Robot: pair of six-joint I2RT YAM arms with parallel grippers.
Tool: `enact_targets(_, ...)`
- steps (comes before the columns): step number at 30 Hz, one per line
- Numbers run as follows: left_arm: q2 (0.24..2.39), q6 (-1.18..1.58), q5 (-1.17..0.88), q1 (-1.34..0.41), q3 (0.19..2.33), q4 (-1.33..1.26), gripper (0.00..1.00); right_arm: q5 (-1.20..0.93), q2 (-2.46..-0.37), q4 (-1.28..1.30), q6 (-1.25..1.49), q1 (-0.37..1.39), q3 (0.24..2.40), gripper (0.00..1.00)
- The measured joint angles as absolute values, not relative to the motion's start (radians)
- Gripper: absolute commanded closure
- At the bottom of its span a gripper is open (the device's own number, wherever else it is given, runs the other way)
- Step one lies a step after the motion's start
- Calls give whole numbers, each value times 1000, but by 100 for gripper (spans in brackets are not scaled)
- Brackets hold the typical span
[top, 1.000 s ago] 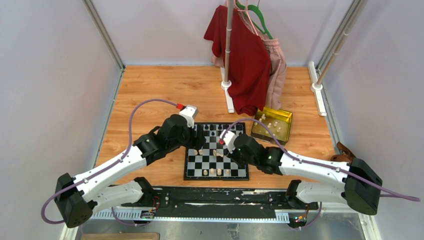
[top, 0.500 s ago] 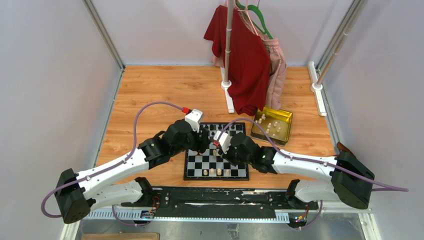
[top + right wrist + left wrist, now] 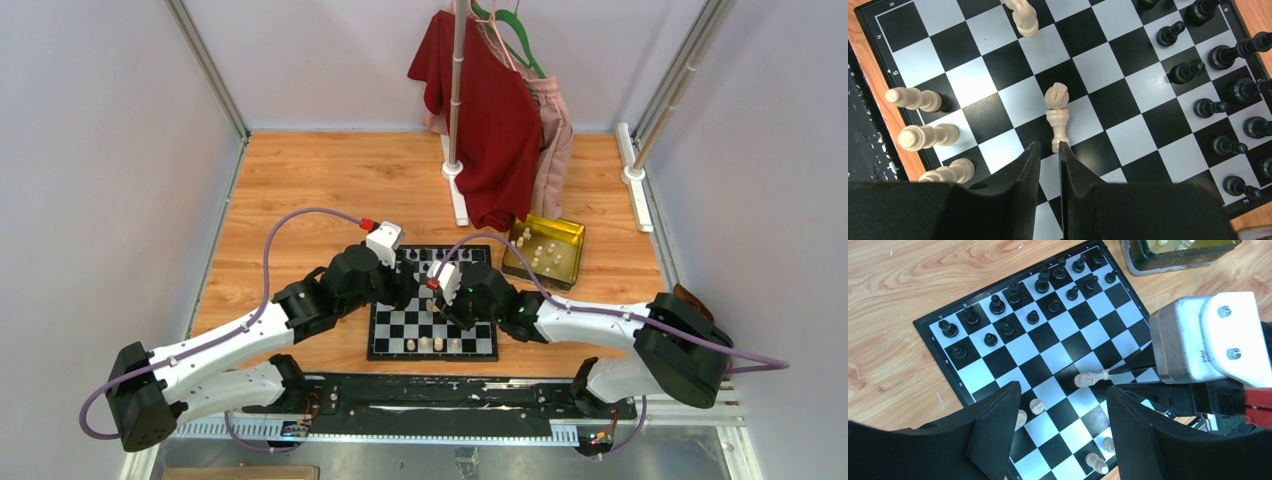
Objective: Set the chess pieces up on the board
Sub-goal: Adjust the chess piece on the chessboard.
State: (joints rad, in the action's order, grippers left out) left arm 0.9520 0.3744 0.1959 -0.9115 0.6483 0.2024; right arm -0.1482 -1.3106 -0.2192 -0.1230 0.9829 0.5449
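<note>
The black-and-white board (image 3: 385, 338) lies in front of both arms. Black chessmen (image 3: 1013, 292) fill its two far rows. Several cream chessmen (image 3: 928, 136) stand on its near rows. One cream piece (image 3: 1058, 117) lies on its side near the board's middle. My right gripper (image 3: 1049, 146) is all but shut and holds nothing. Its right fingertip (image 3: 1064, 150) touches the top end of that fallen piece, which also shows in the left wrist view (image 3: 1090, 377). My left gripper (image 3: 1063, 390) hovers open and empty over the board, above two cream pieces (image 3: 1037, 406).
A shiny yellow tin (image 3: 543, 250) holding more cream pieces sits just right of the board's far corner. A clothes rack with a red shirt (image 3: 490, 120) stands behind it. A black rail (image 3: 430, 392) runs along the near table edge.
Both grippers have closed in over the board's middle: the left moved right, and the right moved left up to the fallen cream piece.
</note>
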Motion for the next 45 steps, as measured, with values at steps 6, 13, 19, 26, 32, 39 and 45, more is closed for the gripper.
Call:
enact_targets(6, 950, 374, 195, -912, 646, 191, 31, -187, -1352, -255, -122, 966, 545, 77)
enact_targets(13, 950, 374, 194, -912, 639, 182, 31, -218, -1392, -290, -120, 955, 545, 78)
enact_targets(19, 949, 373, 189, -912, 638, 179, 32, -221, -1397, -299, -120, 948, 545, 81)
enact_targets(26, 949, 373, 171, -912, 622, 159, 33, -200, -1427, -313, -115, 947, 565, 91)
enact_targets(32, 949, 371, 155, -912, 613, 152, 32, -186, -1454, -323, -113, 947, 586, 97)
enact_targets(39, 945, 371, 150, -912, 590, 142, 34, -179, -1462, -321, -113, 947, 595, 100)
enact_targets(45, 945, 371, 147, -913, 575, 136, 33, -178, -1461, -317, -113, 947, 596, 100)
